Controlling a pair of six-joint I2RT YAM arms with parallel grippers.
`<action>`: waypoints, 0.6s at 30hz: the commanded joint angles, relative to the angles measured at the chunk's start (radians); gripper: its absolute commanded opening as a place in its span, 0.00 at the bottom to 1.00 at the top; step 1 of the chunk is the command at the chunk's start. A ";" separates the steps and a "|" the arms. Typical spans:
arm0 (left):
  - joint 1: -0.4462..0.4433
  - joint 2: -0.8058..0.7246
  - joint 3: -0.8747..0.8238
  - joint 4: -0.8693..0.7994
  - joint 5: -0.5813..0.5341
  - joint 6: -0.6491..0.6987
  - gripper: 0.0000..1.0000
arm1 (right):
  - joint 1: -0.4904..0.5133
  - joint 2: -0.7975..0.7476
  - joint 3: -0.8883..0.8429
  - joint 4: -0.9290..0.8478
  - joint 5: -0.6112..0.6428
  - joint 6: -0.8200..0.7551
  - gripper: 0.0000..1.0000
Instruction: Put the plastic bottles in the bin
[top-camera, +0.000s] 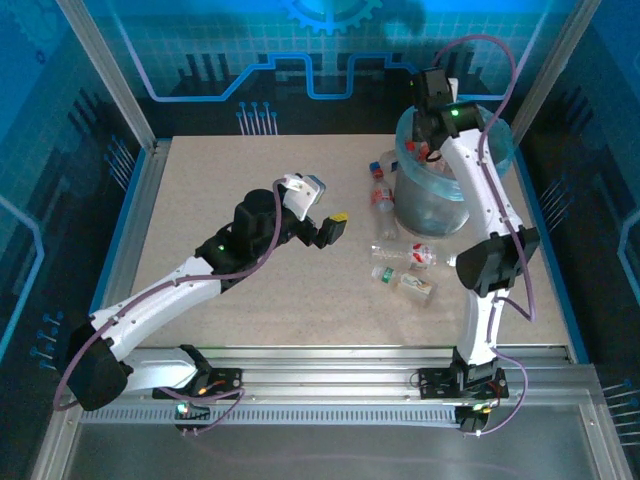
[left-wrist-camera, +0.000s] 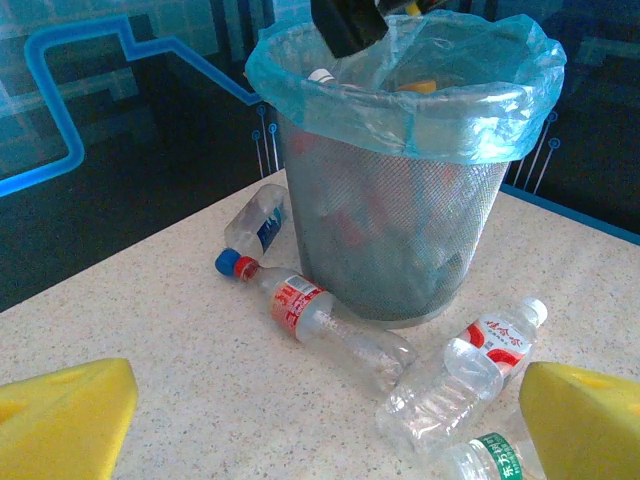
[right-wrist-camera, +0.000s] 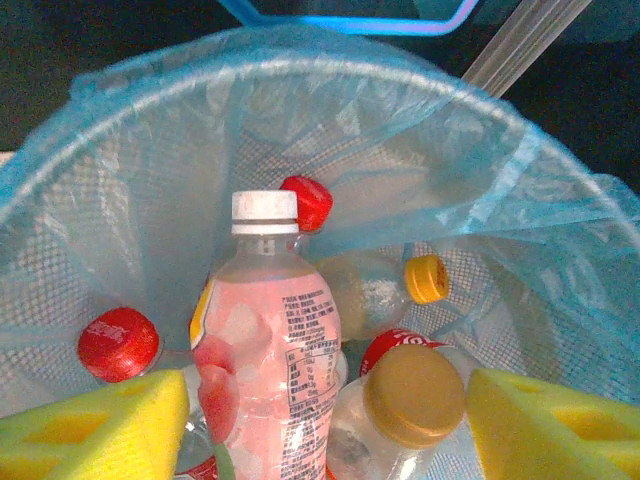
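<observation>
Several plastic bottles (right-wrist-camera: 400, 400) are heaped inside the bin (left-wrist-camera: 400, 250). A pink-labelled bottle (right-wrist-camera: 270, 350) with a white cap stands upright on top of them, between the yellow pads (right-wrist-camera: 90, 425) of the right gripper (right-wrist-camera: 325, 415); the pads are spread well apart and grip nothing, which reads as a release over the liner. At least four more, among them a red-labelled bottle (left-wrist-camera: 300, 310), lie on their sides on the table (left-wrist-camera: 150, 330) against the bin's foot, and the left gripper (left-wrist-camera: 325, 430) hangs off to the left of them, fully spread and empty, not yet lined up to pick one.
</observation>
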 joint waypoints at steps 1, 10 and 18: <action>0.008 -0.014 -0.016 0.026 0.011 -0.013 0.99 | 0.007 -0.080 -0.028 0.049 -0.006 0.017 0.75; 0.009 -0.013 -0.021 0.023 0.003 0.002 0.99 | 0.091 -0.148 -0.081 0.099 -0.033 0.014 0.75; 0.008 0.009 0.010 -0.019 -0.034 -0.005 0.99 | 0.201 -0.244 -0.153 0.162 -0.039 -0.005 0.75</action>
